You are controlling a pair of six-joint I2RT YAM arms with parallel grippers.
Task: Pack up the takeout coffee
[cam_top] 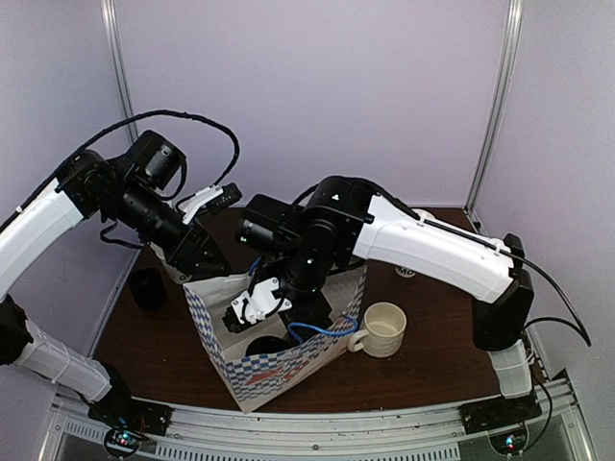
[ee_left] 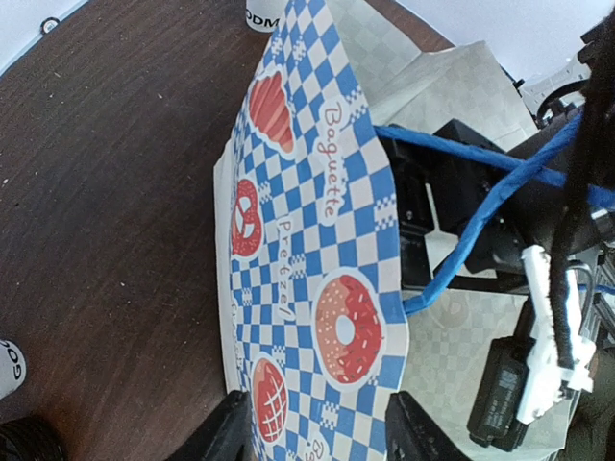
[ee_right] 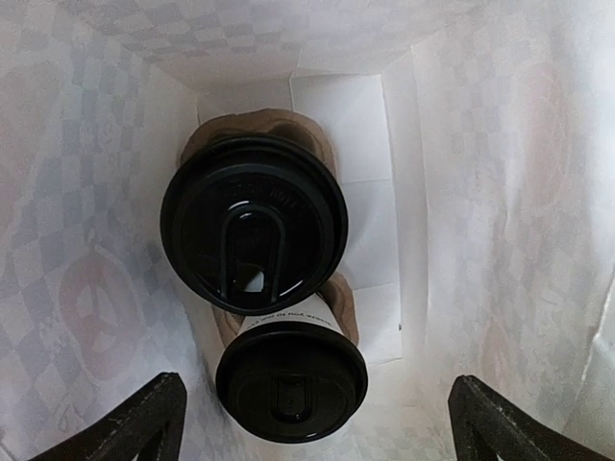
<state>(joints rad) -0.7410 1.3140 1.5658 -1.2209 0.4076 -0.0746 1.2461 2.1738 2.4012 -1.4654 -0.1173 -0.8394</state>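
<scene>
- Right gripper (ee_right: 315, 403) hung inside the paper bag (cam_top: 279, 365), jaws spread wide, holding nothing.
- Left gripper (ee_left: 322, 437) straddled the bag's checked side wall with a finger on each face, jaws about half apart. I could not tell whether it actually pinched the paper.
- Both takeout coffees sat at the bottom of the bag in a brown carrier (ee_right: 288, 125). The upper cup (ee_right: 252, 223) was lid-up. The lower cup (ee_right: 291, 346) touched it, and its white side showed, so it looked to lean a bit.
- Risk: the spread right fingers were near the bag's inner walls. Lifting out crooked could snag the paper and drag the bag up or tear it.
- Risk: the lower cup lay right under the right gripper. Any dip could knock its lid or tip it further, probably causing a spill.
- Risk: the blue cable (ee_left: 480, 240) looped over the bag's rim. It could hook the edge as the arm pulled out.
- Risk: if the left grip was loose, the wall could fold in over the cups. If it was tight and pulled, the bag could tilt.
- Risk: the mug (cam_top: 382, 329) stood just beside the bag on the table (cam_top: 423, 375), so a shoved bag could bump it.
</scene>
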